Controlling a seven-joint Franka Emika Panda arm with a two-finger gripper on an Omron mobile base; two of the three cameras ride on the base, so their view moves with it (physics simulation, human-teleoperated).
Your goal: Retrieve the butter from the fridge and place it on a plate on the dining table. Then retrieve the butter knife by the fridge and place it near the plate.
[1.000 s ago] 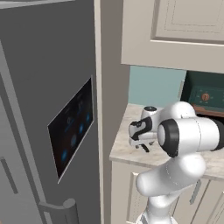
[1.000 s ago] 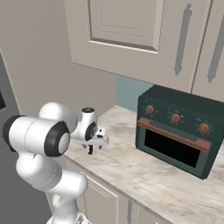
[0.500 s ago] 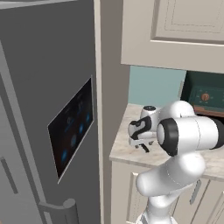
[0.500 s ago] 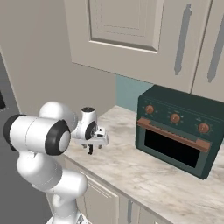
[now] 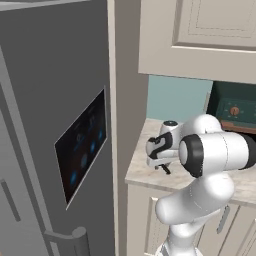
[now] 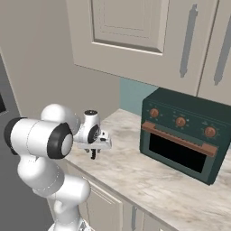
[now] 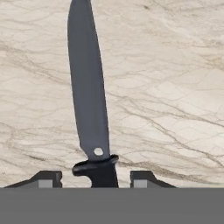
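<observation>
**Knife between the fingers on the counter**

Here the knife [image 7: 89, 105] lies flat on the marbled counter [image 7: 175, 87], its long axis running almost straight from 6 to 12 o'clock in the hand view. The dark blade points to 12, leaning a touch toward 11, and the black handle sits at 6, where the bottom of that view cuts it off. A small pale hole marks the blade just above the guard.

The gripper [image 7: 95, 179] stands over the handle with one finger [image 7: 46, 178] at 9 o'clock of it and the other at 3. The jaws are partly open, a gap showing on each side of the handle; neither finger touches it, so nothing is held.

In the left base view the gripper [image 5: 162, 167] hangs low over the counter [image 5: 145, 170], just right of the fridge [image 5: 55, 125]. In the right base view it [image 6: 93, 154] hovers near the counter's [image 6: 149, 180] front edge, with the green oven [image 6: 185, 135] well apart at 3 o'clock.
</observation>
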